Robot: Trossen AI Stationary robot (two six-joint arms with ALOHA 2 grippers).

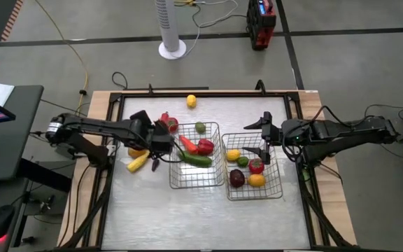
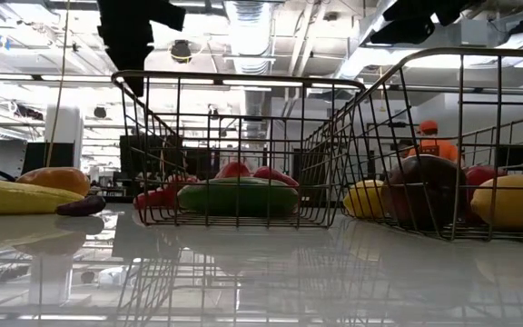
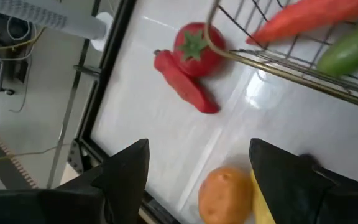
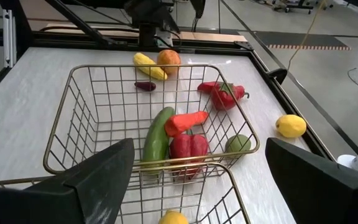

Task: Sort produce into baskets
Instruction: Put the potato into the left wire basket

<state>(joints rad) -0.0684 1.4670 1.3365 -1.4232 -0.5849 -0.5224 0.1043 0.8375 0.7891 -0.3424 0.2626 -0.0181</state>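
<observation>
The left wire basket (image 1: 215, 183) holds a carrot (image 1: 187, 145), a red pepper (image 1: 205, 146) and a cucumber (image 1: 196, 159). The right basket (image 1: 277, 193) holds a lemon (image 1: 233, 155), a lime (image 1: 243, 161), a red tomato (image 1: 256, 166), a dark plum (image 1: 237, 178) and an orange-yellow fruit (image 1: 257, 180). My left gripper (image 1: 161, 143) is open and empty above the table, beside the left basket's left side. Past its fingers (image 3: 197, 155) lie a red tomato-like fruit (image 3: 197, 40), a red chilli (image 3: 185, 90) and an orange (image 3: 225, 196). My right gripper (image 1: 261, 137) is open and empty over the right basket's far part (image 4: 197, 162).
A yellow piece (image 1: 138, 163) and a small dark piece (image 1: 155, 165) lie on the table left of the left basket. A lime (image 1: 200, 127) sits at that basket's far wall. A lemon (image 1: 191, 101) lies near the table's far edge. The nearest part of the table holds nothing.
</observation>
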